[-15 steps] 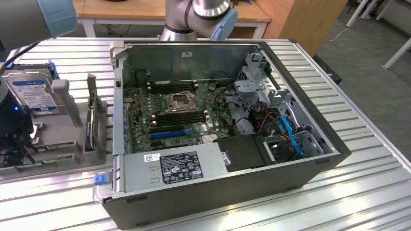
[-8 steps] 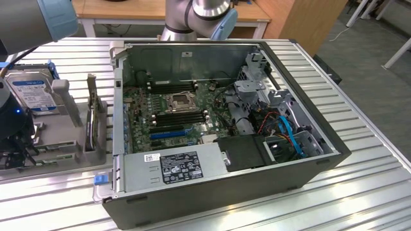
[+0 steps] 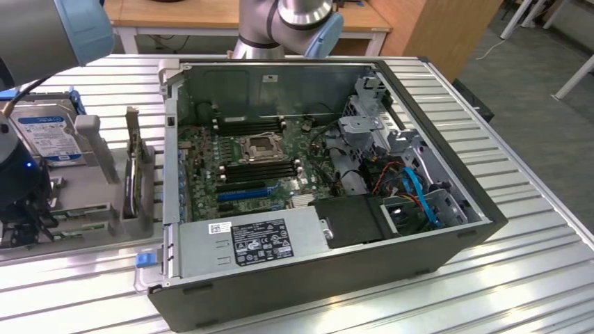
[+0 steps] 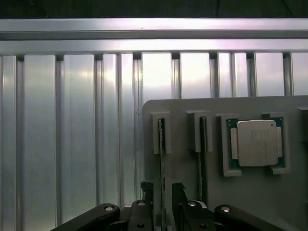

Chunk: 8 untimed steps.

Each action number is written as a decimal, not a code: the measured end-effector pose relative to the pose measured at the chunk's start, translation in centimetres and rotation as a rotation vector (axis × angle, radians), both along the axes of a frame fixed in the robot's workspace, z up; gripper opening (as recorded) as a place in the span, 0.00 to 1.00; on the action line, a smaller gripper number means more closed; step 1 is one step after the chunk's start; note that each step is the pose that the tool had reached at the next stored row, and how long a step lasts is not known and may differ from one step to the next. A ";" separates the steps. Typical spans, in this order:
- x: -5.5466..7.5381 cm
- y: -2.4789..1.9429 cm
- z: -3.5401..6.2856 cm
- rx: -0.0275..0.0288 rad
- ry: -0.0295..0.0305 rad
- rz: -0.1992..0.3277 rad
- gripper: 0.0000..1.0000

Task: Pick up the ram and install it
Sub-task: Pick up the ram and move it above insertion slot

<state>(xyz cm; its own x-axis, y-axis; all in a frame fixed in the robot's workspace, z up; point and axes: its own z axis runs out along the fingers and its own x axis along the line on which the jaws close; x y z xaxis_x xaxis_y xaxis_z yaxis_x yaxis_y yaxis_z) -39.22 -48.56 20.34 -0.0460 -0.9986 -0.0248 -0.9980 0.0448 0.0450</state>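
Gripper open, prongs straddling the ram, which stands on edge in a gray holder slot on the tabletop.

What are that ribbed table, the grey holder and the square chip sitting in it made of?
The table looks like bare aluminium: silvery ribbed slats with soft glare. The holder is probably plastic: flat matte grey, no shine. The chip has a dull silver metal lid, seemingly on a green board that shows at its edges.
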 end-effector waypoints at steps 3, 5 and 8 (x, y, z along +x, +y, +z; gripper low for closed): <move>0.0 0.00 -0.05 -0.0002 0.0002 0.000 0.29; 0.0 0.00 -0.06 -0.0001 0.0001 0.000 0.29; 0.2 -0.01 -0.08 0.0001 -0.0002 0.000 0.29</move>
